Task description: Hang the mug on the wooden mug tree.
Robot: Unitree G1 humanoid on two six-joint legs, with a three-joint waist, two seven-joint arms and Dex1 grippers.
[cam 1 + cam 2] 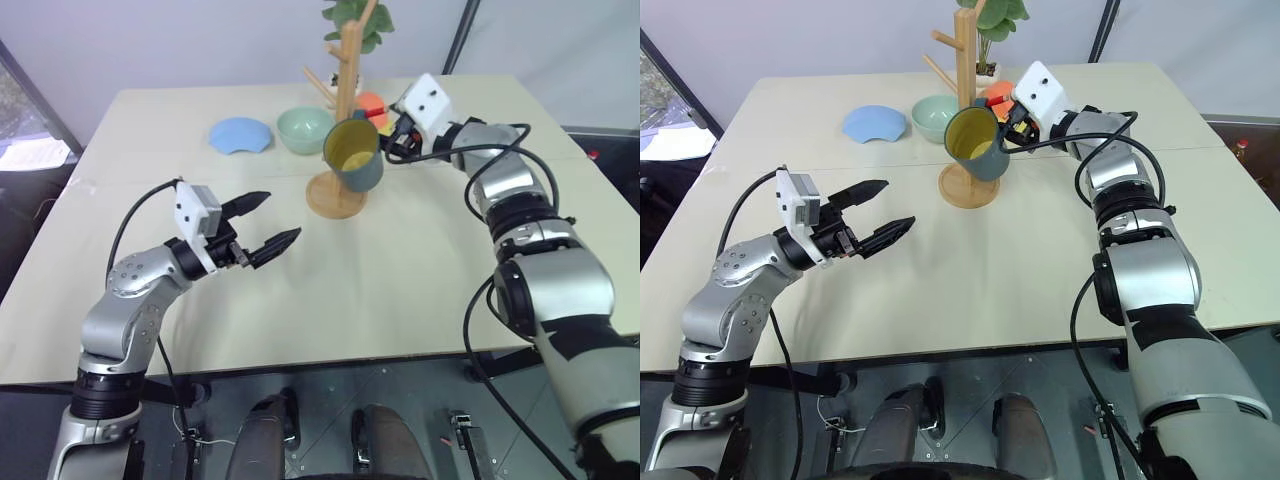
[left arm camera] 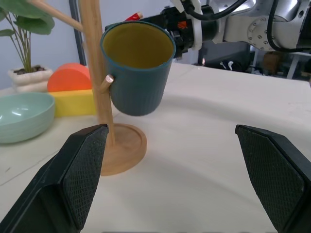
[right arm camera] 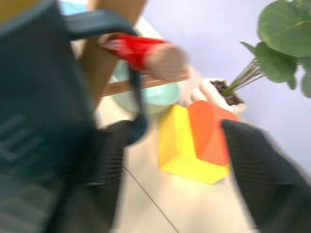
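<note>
The dark teal mug (image 1: 355, 155) with a yellow inside hangs tilted beside the pole of the wooden mug tree (image 1: 347, 90). In the right wrist view its handle (image 3: 133, 82) loops over a red-tipped peg (image 3: 141, 51). My right gripper (image 1: 385, 125) sits just behind the mug at the handle side, its fingers (image 3: 257, 170) spread apart and open. My left gripper (image 1: 270, 228) hovers open over the table in front of the tree's round base (image 1: 335, 195), well short of the mug and holding nothing.
A pale green bowl (image 1: 305, 130) and a blue plate (image 1: 240, 135) lie left of the tree. Orange and yellow blocks (image 1: 372, 103) and a potted plant (image 1: 355, 20) stand behind it. The table (image 1: 400, 290) is bare toward its front edge.
</note>
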